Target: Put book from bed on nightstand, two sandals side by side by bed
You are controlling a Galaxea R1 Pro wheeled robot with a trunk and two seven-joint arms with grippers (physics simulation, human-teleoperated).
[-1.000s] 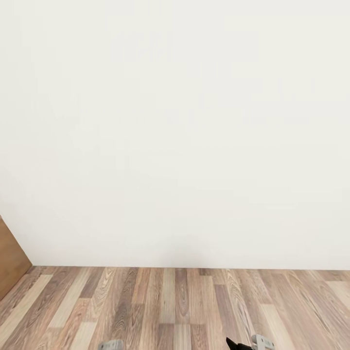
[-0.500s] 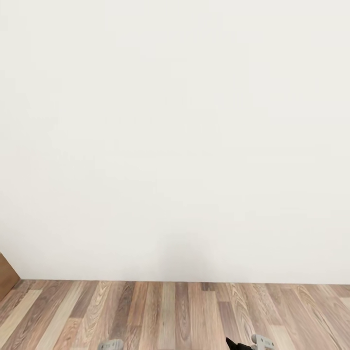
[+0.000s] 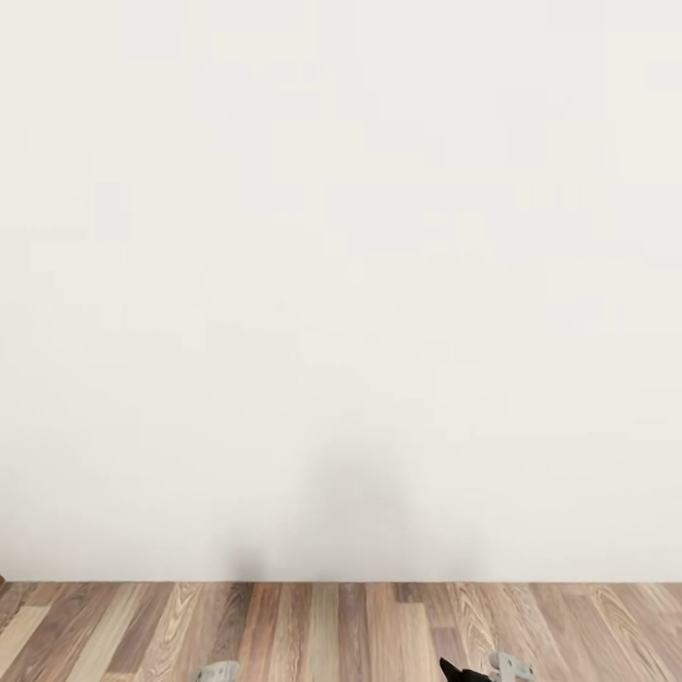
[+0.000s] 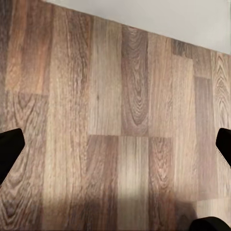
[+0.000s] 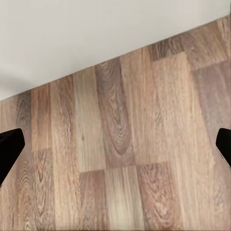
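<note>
Bedroom wall (image 3: 341, 284), plain white, takes up most of the head view, meeting a strip of brown wood-plank floor (image 3: 341, 630) along the lower edge. A faint grey shadow (image 3: 365, 516) falls on the wall just above the floor line. At the very bottom edge, small grey and black parts of the robot's arms poke into sight, one toward the left (image 3: 218, 673) and one toward the right (image 3: 488, 669).

From the left wrist view, the left hand (image 4: 115, 147) hangs over the planks with its two dark fingertips (image 4: 9, 149) spread wide to opposite edges, nothing between them. A corner of white wall (image 4: 192, 19) borders the floor (image 4: 120, 125).

From the right wrist view, the right hand (image 5: 115, 147) is likewise spread wide and empty, its dark fingertips (image 5: 9, 147) at opposite edges over floor (image 5: 125, 154), with white wall (image 5: 86, 33) beyond.
</note>
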